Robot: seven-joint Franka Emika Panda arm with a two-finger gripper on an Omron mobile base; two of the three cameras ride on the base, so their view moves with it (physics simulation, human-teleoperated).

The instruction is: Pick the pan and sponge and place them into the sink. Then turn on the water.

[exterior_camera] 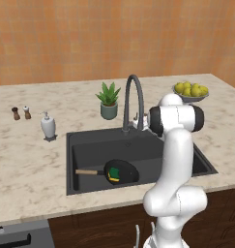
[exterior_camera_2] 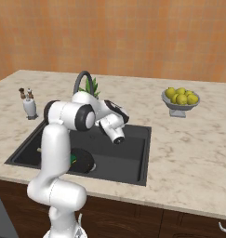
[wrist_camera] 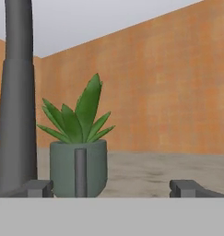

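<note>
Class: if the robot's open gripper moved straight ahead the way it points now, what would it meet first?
Probably the thin upright faucet lever, just before the potted plant; the gripper stands open, though depth is hard to judge.

The arm (exterior_camera_2: 56, 153) hides most of the pan (exterior_camera_2: 84, 160) in the right base view.

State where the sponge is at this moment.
In the left base view the sponge lies in the pan, which sits on the floor of the sink near its front wall, forward of the faucet.
</note>
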